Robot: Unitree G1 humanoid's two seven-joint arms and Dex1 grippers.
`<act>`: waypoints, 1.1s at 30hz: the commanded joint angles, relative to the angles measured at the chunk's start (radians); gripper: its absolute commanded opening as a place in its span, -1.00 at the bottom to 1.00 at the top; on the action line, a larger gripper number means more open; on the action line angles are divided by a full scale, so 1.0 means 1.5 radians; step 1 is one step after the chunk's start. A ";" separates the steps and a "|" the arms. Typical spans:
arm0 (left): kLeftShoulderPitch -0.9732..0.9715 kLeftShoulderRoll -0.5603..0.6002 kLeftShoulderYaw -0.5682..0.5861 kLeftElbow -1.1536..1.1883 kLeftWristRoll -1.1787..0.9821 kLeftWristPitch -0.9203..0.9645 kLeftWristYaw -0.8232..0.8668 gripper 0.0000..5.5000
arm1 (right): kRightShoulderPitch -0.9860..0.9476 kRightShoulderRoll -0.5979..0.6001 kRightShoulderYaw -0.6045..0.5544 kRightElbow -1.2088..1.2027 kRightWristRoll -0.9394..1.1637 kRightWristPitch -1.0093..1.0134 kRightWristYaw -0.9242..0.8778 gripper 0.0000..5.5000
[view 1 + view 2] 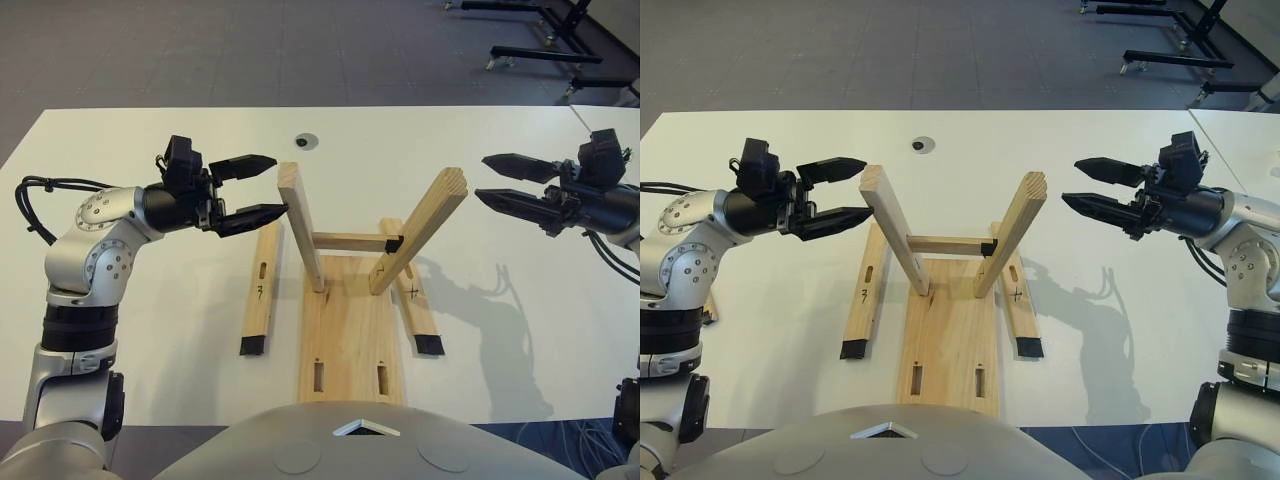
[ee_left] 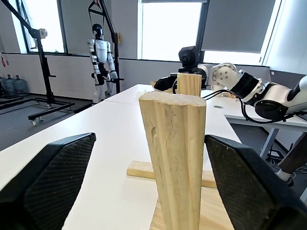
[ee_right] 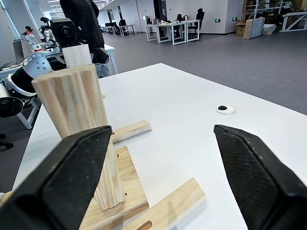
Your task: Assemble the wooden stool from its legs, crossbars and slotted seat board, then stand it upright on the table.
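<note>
The slotted seat board (image 1: 350, 345) lies flat on the white table (image 1: 150, 140), at the near edge in the middle; two legs stand in its far end and lean apart in a V. The left upright leg (image 1: 300, 225) tilts to the left and the right upright leg (image 1: 422, 228) tilts to the right; a crossbar (image 1: 348, 241) runs level between them, about halfway up. Two more pieces with slots and black end caps lie flat on the table: the left flat leg (image 1: 262, 290) is just beside the board's left edge, and the right flat leg (image 1: 420, 318) is along its right edge, its far end behind the right upright leg.

The left gripper (image 1: 280, 185) hangs at the top of the left upright leg with its jaws spread wide and nothing between them; the lower fingertip is right at the leg's left face – whether it touches cannot be told. The right gripper (image 1: 480, 177) is also wide open and empty; it is level with the top of the right upright leg, to its right and apart from it. A small round grommet (image 1: 305, 141) sits in the table at the far side.
</note>
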 commanded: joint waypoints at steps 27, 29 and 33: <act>-0.054 -0.052 -0.070 0.040 0.055 -0.001 -0.034 0.51 | -0.053 0.034 0.082 -0.050 -0.004 0.025 0.002 0.43; -0.058 -0.058 -0.075 0.037 0.060 -0.003 -0.031 0.51 | -0.051 0.033 0.094 -0.058 -0.007 0.029 0.010 0.43; -0.071 -0.064 -0.081 0.041 0.069 -0.008 -0.032 0.51 | -0.048 0.033 0.107 -0.068 -0.009 0.032 0.014 0.43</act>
